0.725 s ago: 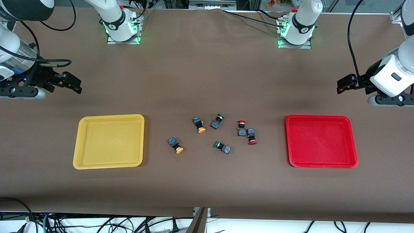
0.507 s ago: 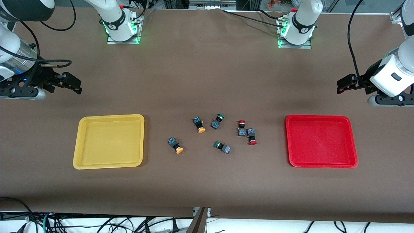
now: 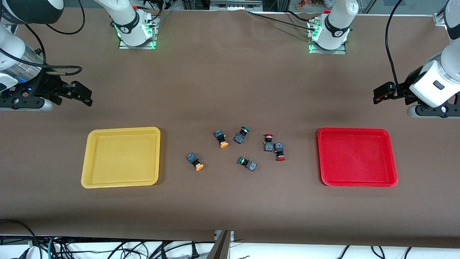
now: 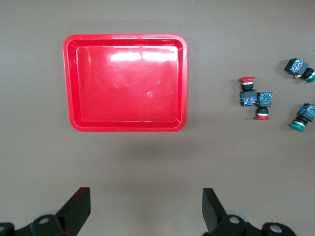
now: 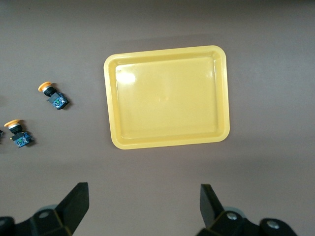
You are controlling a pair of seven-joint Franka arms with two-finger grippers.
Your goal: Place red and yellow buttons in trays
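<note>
Six buttons are seen bunched in the middle of the table (image 3: 230, 82), none yet lifted. Two yellow buttons (image 3: 195, 161) (image 3: 221, 139) lie toward the yellow tray (image 3: 120, 184); two red buttons (image 3: 268, 142) (image 3: 279, 151) sit touching each other toward the red tray (image 3: 357, 182). Two green buttons (image 3: 242, 135) (image 3: 247, 163) lie between those pairs and are to be left alone. Both trays are empty.

The right pincer (image 3: 83, 97) is held spread wide with nothing in it, above bare table; the yellow tray lies just ahead of it, the yellow buttons well off to one side. The left pincer (image 3: 380, 94) is likewise wide apart and empty, with the red tray just ahead and the red pair off to the side.

Little has changed since half a second ago: the right pincer has drifted slightly, the left a touch too, and no button has shifted. The work is judged barely begun, with the first reach being set up. The touching red pair may need care.
</note>
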